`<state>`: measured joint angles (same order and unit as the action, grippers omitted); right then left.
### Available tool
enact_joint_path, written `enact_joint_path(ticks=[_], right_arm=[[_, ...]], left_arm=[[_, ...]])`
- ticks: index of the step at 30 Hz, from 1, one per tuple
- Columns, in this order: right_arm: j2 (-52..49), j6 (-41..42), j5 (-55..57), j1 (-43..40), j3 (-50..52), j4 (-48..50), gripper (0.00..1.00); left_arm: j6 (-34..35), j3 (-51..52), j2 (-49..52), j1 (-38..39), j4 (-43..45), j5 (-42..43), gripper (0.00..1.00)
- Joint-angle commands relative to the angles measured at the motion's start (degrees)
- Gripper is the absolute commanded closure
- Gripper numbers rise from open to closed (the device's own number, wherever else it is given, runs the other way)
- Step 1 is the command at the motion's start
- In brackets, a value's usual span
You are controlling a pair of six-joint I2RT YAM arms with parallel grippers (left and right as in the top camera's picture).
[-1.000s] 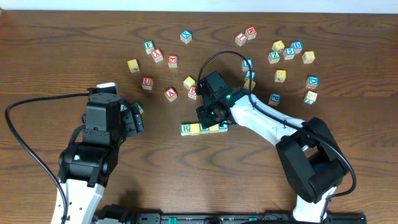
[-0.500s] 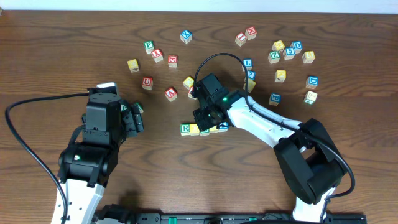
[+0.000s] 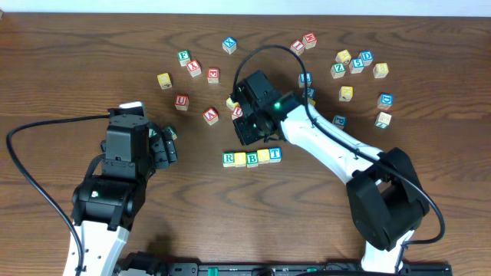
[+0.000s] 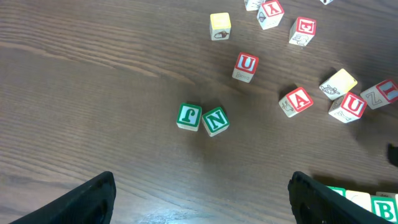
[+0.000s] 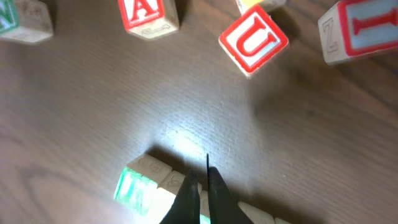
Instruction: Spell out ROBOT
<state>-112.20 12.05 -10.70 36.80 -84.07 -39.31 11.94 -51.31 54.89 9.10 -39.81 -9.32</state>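
Observation:
A row of five cubes lies on the wooden table: green R [image 3: 229, 159], a yellow-faced cube [image 3: 240, 159], green B [image 3: 252, 157], a second yellow-faced cube [image 3: 263, 156] and blue T [image 3: 275, 154]. My right gripper [image 3: 251, 136] hovers just behind the row, shut and empty. In the right wrist view its closed fingers [image 5: 203, 182] point down at the row's middle, with the green R cube [image 5: 134, 186] to their left. My left gripper [image 3: 169, 146] is open and empty, left of the row. The row's left end shows in the left wrist view [image 4: 360, 200].
Two green cubes [image 4: 202, 118] lie just ahead of my left gripper. Red A [image 5: 148, 14] and red U [image 5: 254, 38] cubes lie beyond the right gripper. Several more loose cubes are scattered across the back of the table [image 3: 360, 65].
My right gripper has moved back and to the left off the row, so all five cubes now show. The left arm has not moved.

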Motion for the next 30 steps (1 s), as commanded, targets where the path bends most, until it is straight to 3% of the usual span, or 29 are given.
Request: enact_joint_path(ticks=[1, 6, 14, 22, 30], right_arm=[[-0.6, -1.9, 0.2, -0.3, -4.8, -5.5, 0.99], [0.1, -1.9, 0.0, 0.0, -5.8, -15.8, 0.99], [2.2, -3.4, 0.0, 2.9, -5.4, -19.3, 0.98], [12.5, -1.3, 2.2, 5.5, 2.5, -15.2, 0.98], [13.2, 3.8, 2.1, 5.7, 14.6, -5.1, 0.98]], left_arm=[[-0.7, -1.5, -0.3, -0.3, -0.1, 0.1, 0.13], [-0.7, -1.5, -0.3, -0.3, -0.1, 0.1, 0.13], [-0.7, -1.5, -0.3, -0.3, -0.2, 0.1, 0.13], [-0.7, -1.5, -0.3, -0.3, -0.7, 0.1, 0.13], [-0.7, -1.5, -0.3, -0.3, -0.7, 0.1, 0.13]])
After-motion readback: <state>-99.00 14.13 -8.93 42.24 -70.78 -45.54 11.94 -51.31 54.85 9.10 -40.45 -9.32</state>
